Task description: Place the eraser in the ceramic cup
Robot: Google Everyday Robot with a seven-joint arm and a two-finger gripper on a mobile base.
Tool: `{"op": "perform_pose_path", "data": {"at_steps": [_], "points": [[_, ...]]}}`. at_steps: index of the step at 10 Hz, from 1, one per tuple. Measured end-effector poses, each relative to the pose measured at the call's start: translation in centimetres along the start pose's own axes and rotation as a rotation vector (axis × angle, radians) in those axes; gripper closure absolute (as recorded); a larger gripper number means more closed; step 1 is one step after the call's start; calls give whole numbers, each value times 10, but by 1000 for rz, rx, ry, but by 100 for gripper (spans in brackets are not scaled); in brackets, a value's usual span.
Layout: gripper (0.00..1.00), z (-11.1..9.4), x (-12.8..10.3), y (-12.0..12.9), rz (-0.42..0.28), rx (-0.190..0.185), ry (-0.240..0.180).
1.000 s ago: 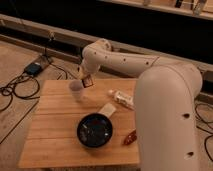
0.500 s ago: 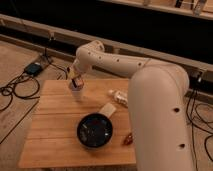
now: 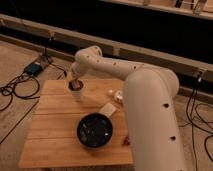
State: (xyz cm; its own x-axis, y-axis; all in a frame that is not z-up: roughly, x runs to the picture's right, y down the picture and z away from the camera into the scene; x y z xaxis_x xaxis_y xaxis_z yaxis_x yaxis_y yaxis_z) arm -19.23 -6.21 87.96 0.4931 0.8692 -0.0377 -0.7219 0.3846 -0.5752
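My gripper (image 3: 75, 84) is at the far left of the wooden table (image 3: 50, 125), right over the small white ceramic cup (image 3: 77, 93). It is shut on the dark reddish-brown eraser (image 3: 74, 86), which hangs at the cup's mouth. The cup stands upright, and its top is partly hidden by the gripper and the eraser. The white arm curves in from the right, over the table's right side.
A wide dark bowl (image 3: 94, 131) sits at the front middle of the table. A pale beige block (image 3: 106, 110) lies behind it, and a small pale item (image 3: 116, 95) lies further back. A red piece (image 3: 126, 141) is by the arm. Cables and a box (image 3: 32, 68) lie on the floor at left.
The gripper has carried the eraser left and down, from beside the cup to directly over its mouth.
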Motion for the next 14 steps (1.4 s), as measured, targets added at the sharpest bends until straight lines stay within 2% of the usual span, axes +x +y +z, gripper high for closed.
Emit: {"op": "perform_pose_path", "data": {"at_steps": [1,2,7,9,14], "points": [[98,3,-1,-2,-7,-3,-5],[90,6,-1,-4,-14,-4,-10],[38,5,1,-11,-31,6,-32],[22,1,4,-10,-31,6,-37],[20,-10,13,5,-41,-23,-38]]}}
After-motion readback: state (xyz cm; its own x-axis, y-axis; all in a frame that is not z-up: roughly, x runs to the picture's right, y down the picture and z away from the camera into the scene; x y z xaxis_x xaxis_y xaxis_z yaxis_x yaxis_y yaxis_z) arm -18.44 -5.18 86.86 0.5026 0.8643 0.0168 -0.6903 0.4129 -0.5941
